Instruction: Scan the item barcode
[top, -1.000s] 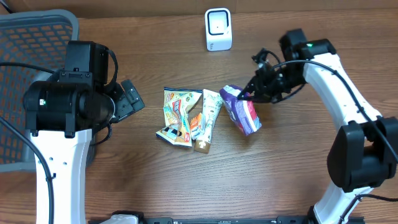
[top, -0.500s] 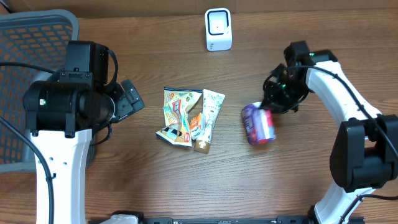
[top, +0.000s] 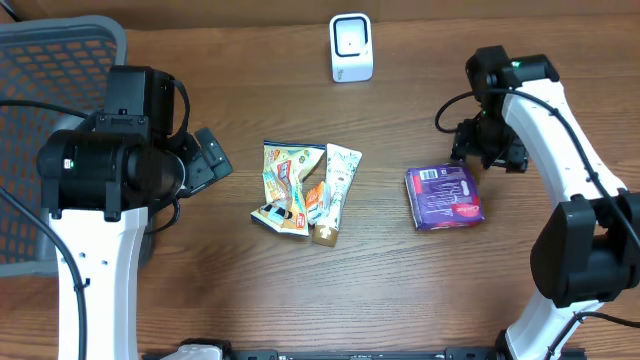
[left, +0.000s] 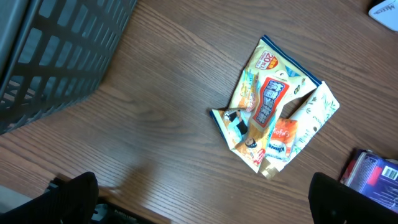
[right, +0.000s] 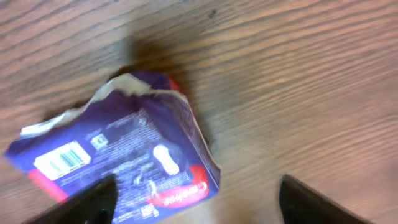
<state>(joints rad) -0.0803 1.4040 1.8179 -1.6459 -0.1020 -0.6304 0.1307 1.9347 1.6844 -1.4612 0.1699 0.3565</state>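
1. Spread wide and gripping nothing: left jaws, with dark fingertips (left: 71, 199) at the two lower corners of the left wrist view, above bare worktop (top: 220, 290).
2. At far left: grey mesh basket (top: 50, 60), partly hidden under left arm (top: 110, 170).
3. Near the middle of the worktop: small heap of packets, all touching. Yellow snack pouch (top: 285, 175) on the left, white pouch with green print (top: 340, 175) on the right, orange sachet (top: 316, 200) between them.
4. Behind the heap and well apart from it, at the back: white scanner (top: 351, 47), standing upright.
5. To the right of the heap, apart from it: purple packet (top: 445, 197), lying flat on the worktop, printed back upward, barcode (right: 59, 160) visible on a white label.
6. Released as well: right jaws, fingertips (right: 311, 199) far apart with nothing between them, just beside the far right corner of the purple packet. Touching it or not: cannot tell.
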